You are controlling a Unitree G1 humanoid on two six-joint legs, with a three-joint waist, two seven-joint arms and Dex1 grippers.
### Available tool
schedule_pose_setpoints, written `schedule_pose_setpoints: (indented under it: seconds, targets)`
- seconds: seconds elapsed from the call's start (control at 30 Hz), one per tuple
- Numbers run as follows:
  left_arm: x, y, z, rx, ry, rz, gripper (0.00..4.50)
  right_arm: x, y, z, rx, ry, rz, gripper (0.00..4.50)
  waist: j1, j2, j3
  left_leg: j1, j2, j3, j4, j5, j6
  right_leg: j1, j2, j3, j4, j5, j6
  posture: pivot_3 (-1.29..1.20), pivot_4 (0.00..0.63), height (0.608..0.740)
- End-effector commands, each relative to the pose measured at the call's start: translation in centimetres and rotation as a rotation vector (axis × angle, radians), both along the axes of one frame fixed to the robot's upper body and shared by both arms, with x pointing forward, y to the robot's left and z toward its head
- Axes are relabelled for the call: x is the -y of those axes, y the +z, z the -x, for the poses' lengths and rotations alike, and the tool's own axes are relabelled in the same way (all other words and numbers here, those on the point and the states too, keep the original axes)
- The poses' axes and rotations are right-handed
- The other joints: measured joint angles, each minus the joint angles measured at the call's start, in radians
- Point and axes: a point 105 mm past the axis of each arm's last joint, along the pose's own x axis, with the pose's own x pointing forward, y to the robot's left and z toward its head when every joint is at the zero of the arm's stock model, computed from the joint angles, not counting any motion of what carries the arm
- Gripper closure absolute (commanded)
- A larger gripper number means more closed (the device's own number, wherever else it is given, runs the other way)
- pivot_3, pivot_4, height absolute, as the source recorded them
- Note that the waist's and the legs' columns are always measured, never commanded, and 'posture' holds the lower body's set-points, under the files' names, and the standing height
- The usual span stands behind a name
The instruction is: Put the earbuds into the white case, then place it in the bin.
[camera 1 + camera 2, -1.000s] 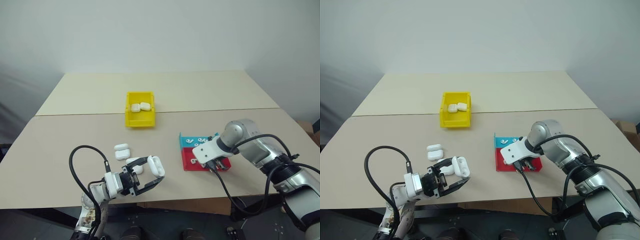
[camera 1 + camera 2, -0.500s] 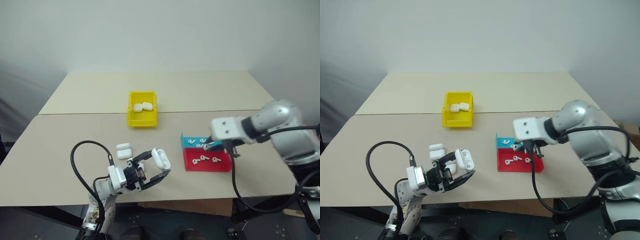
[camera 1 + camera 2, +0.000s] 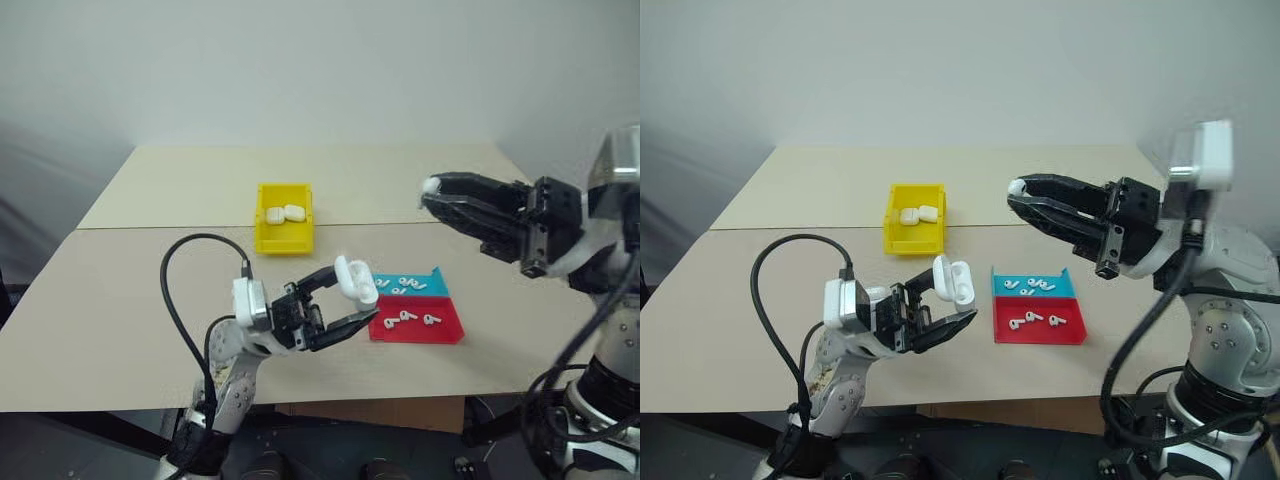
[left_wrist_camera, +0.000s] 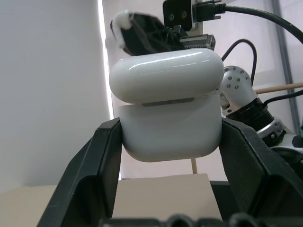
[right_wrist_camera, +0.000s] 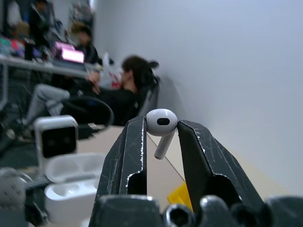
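I have both arms raised off the surface [image 3: 150,300]. My left tool [image 3: 345,305] is clenched on the white case [image 3: 355,281], gripping its lower half between the two black fingers; the lid is hinged open, which I can see clearly from the left wrist camera, where the case [image 4: 168,111] sits square between the fingers with the lid tipped up above the body. In the head view the case is held in the air just beside the near left corner of the blue tray [image 3: 410,285].

My right tool [image 3: 1025,200] is raised higher and points across towards my left, with one earbud [image 5: 161,124] pinched at the fingertips, stem hanging down between them. That earbud is up and to the right of the open case, well apart from it. In the right wrist view the open case [image 5: 71,182] appears beyond the fingers.

More earbuds lie loose on the blue tray and on the red tray [image 3: 420,325] next to it. The bin [image 3: 283,232] stands farther back on the surface, with two closed white cases [image 3: 283,213] inside it.
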Motion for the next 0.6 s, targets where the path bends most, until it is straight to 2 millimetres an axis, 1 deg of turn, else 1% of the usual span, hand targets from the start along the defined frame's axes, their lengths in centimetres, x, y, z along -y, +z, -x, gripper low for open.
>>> schedule_pose_setpoints:
  seconds: [0.03, 0.1, 0.2, 0.27, 0.43, 0.6]
  targets:
    - [-0.1, 1.3, 0.6, 0.050, -0.029, 0.026, 1.72, -1.4, -0.3, 1.4, 0.079, 0.098, -0.002, 3.41, -0.003, 0.000, 0.000, 0.000, 0.000, 0.000, 0.000, 0.000, 0.000, 0.000, 0.000, 0.000, 0.000, 0.000, 0.000, 0.00, 0.150, 0.740]
    - [-0.1, 1.2, 0.7, 0.056, -0.035, 0.022, 1.72, -1.9, -0.7, 1.4, 0.083, 0.127, -0.003, 3.41, -0.006, 0.000, 0.000, 0.000, 0.000, 0.000, 0.000, 0.000, 0.000, 0.000, 0.000, 0.000, 0.000, 0.000, 0.000, 0.00, 0.150, 0.740]
    - [-0.2, 1.1, 1.0, 0.068, -0.051, 0.016, 1.72, -3.1, -1.6, 0.7, 0.085, 0.146, 0.015, 3.41, -0.011, 0.000, 0.000, 0.000, 0.000, 0.000, 0.000, 0.000, 0.000, 0.000, 0.001, 0.000, 0.000, 0.000, 0.000, 0.00, 0.150, 0.740]
    - [-0.2, 1.2, 1.1, 0.073, -0.054, 0.016, 1.72, -3.5, -2.1, 0.5, 0.086, 0.158, 0.032, 3.41, -0.014, 0.000, 0.000, 0.000, 0.000, 0.000, 0.000, 0.000, 0.000, 0.000, 0.001, 0.000, 0.000, 0.000, 0.000, 0.00, 0.150, 0.740]
    - [-0.2, 1.4, 0.9, 0.083, -0.045, 0.020, 1.72, -3.9, -2.7, 0.3, 0.088, 0.179, 0.056, 3.41, -0.014, 0.000, 0.000, 0.000, 0.000, -0.001, 0.000, 0.000, 0.000, 0.000, 0.001, 0.000, 0.000, 0.000, 0.000, 0.00, 0.150, 0.740]
    - [-0.1, 1.4, 1.0, 0.087, -0.038, 0.025, 1.72, -3.8, -3.4, 0.2, 0.081, 0.175, 0.088, 3.41, -0.014, 0.000, 0.000, 0.000, 0.000, -0.001, 0.000, 0.000, 0.000, 0.000, 0.001, 0.000, 0.000, 0.000, 0.000, 0.00, 0.150, 0.740]
